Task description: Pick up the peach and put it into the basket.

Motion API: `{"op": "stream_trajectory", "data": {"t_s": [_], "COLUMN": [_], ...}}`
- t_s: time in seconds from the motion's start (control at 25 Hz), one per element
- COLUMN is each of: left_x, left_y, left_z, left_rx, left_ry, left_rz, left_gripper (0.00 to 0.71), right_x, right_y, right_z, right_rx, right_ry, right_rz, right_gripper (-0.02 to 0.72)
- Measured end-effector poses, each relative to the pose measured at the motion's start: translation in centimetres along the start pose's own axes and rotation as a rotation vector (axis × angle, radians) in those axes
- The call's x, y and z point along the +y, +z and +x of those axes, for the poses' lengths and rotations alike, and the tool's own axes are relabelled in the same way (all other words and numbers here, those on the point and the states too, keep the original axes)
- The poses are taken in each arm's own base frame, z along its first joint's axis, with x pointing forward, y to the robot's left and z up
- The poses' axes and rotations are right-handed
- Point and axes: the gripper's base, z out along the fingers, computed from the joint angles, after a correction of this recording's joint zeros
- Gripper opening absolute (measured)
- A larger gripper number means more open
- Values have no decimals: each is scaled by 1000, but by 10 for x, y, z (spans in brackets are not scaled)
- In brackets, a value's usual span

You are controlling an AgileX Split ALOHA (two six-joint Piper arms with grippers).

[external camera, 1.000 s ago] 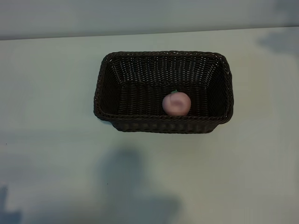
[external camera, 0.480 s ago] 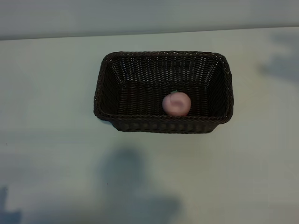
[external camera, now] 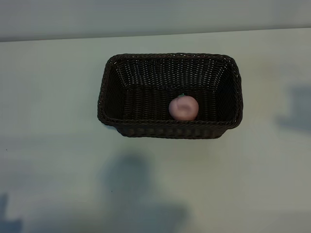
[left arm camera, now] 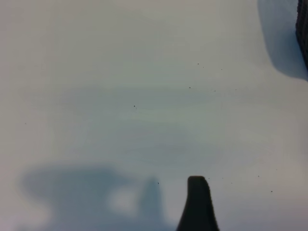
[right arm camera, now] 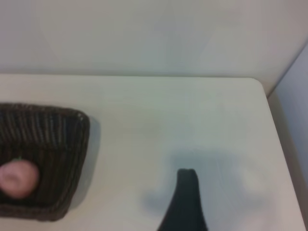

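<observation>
The pale pink peach (external camera: 183,108) lies inside the dark brown wicker basket (external camera: 109,87), near its front wall and right of centre. The right wrist view shows the peach (right arm camera: 18,178) in the basket (right arm camera: 72,144) off to one side. My right gripper (right arm camera: 154,222) hangs above bare table beside the basket, open and empty, with one dark fingertip (right arm camera: 186,185) showing. My left gripper (left arm camera: 154,222) is also open and empty over bare table, one fingertip (left arm camera: 198,190) in sight. A corner of the basket (left arm camera: 303,29) is at that view's edge. Neither arm appears in the exterior view.
The white table (external camera: 53,160) surrounds the basket on all sides. Its back edge meets a pale wall (external camera: 155,17). In the right wrist view the table's corner (right arm camera: 257,84) and side edge lie beyond the gripper. Arm shadows fall on the table at front and right.
The shadow at the right of the table has slid from the back toward the front. Peach and basket have not moved.
</observation>
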Motion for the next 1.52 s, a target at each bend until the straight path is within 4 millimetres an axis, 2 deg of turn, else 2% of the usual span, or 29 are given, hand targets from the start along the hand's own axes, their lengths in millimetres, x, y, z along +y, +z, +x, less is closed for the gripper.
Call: {"op": "stream_trajectory", "data": {"t_s": [0.36, 0.6, 0.88, 1.2, 1.4, 1.52], "left_x": [0, 0, 0, 0, 0, 0], "left_y": [0, 0, 0, 0, 0, 0], "left_z": [0, 0, 0, 0, 0, 0], "left_rx": [0, 0, 0, 0, 0, 0], "left_ry": [0, 0, 0, 0, 0, 0], "left_rz": [0, 0, 0, 0, 0, 0], "left_gripper": [552, 552, 552, 552, 552, 552], "right_x": [-1, -2, -3, -3, -2, -2], "right_y": [-25, -26, -30, -14, 3, 5], "right_z": [62, 107, 149, 170, 185, 186], "right_rx": [-52, -63, -117, -61, 18, 26], "right_ry": [-29, -32, -33, -32, -37, -38], "right_rz": [3, -4, -28, -27, -27, -25], "right_gripper": [582, 582, 582, 582, 582, 582]}}
